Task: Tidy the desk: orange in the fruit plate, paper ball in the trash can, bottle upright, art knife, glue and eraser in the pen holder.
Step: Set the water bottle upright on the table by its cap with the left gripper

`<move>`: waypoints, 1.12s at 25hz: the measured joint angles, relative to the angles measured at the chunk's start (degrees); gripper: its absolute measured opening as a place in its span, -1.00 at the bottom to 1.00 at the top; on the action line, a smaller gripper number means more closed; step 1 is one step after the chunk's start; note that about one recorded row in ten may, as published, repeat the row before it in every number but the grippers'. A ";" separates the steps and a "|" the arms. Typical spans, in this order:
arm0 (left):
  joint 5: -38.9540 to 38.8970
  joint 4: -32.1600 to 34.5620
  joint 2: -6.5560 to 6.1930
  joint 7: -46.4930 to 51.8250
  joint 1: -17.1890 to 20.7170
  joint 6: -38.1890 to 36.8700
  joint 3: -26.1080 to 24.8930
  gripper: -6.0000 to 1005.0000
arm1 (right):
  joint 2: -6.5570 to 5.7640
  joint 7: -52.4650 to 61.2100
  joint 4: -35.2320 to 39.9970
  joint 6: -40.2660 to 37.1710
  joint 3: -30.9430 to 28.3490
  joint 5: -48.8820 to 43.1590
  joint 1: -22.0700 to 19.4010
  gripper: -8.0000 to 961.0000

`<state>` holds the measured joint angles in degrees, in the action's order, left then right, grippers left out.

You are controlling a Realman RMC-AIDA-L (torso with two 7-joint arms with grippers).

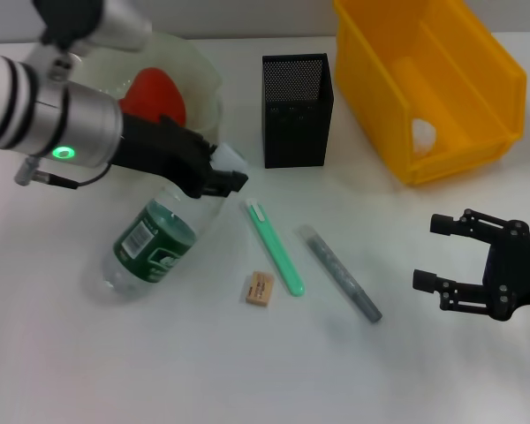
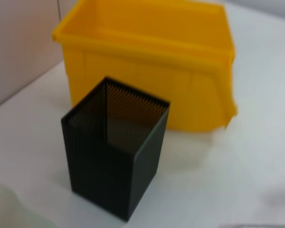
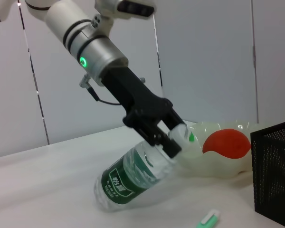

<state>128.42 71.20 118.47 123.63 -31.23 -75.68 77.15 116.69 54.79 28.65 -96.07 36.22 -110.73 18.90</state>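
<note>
Left gripper is clamped on the neck of the bottle, which tilts base-down toward the bench's near-left edge, cap end raised, while the right gripper waits open, far right.

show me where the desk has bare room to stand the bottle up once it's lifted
Bare desk lies in front of the bottle and eraser, and between the glue stick and right gripper. Crowded: the eraser, green art knife and glue lie close together; the left gripper holds the bottle's neck beside the fruit plate and pen holder.
</note>
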 joint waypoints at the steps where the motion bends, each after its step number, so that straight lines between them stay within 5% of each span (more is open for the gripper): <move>1: 0.00 0.00 0.00 0.00 0.00 0.00 0.00 -0.12 | 0.01 0.00 0.00 0.00 0.01 0.00 0.00 0.70; 10: -11.17 1.82 -0.10 -9.50 4.45 -5.81 -11.14 -0.12 | 0.02 0.01 -0.01 0.01 0.19 -0.02 0.22 0.70; 28: -21.41 -0.35 -0.15 -24.88 11.33 -7.02 -17.20 -0.12 | 0.15 0.33 -0.02 0.10 0.23 -0.02 0.84 0.70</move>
<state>107.01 70.85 118.32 98.75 -19.90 -82.70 59.96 116.85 55.12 28.63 -95.97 36.45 -110.75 19.74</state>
